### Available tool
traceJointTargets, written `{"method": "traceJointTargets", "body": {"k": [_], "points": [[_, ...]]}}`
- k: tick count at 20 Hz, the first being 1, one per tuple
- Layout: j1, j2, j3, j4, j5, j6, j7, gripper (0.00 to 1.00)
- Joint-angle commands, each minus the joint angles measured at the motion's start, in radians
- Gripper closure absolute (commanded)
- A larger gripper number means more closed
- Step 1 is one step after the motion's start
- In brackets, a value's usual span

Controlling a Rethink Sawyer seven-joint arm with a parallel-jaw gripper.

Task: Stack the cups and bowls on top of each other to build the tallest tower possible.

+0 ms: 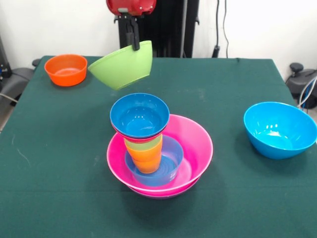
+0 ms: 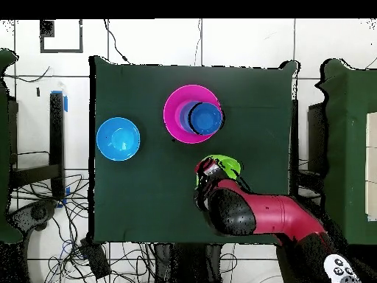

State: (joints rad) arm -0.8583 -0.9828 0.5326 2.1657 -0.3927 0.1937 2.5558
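Note:
My gripper (image 1: 132,43) is shut on the rim of the lime green bowl (image 1: 122,66) and holds it tilted in the air, above and behind the tower. In the overhead view the gripper (image 2: 208,171) and the green bowl (image 2: 223,163) sit below the tower. The tower (image 1: 143,144) stands mid-table: a wide pink bowl (image 1: 195,144) over a purple one, a light-blue bowl inside, then the orange cup (image 1: 147,159), the light green cup, a red bowl and a dark-blue bowl (image 1: 139,115) on top. It shows from above too (image 2: 193,114).
A small orange bowl (image 1: 66,69) stands at the far left corner of the green table (image 1: 237,198). A large sky-blue bowl (image 1: 279,129) stands at the right, also seen in the overhead view (image 2: 118,138). Chairs and cables surround the table.

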Motion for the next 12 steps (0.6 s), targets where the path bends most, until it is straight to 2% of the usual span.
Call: {"method": "traceJointTargets", "body": {"k": [1,12], "points": [[-0.009,-0.033,0.082,0.085,0.034,0.120,-0.064,1.00],[-0.084,-0.195,0.175,0.098,0.135,0.265,-0.152,1.00]]}}
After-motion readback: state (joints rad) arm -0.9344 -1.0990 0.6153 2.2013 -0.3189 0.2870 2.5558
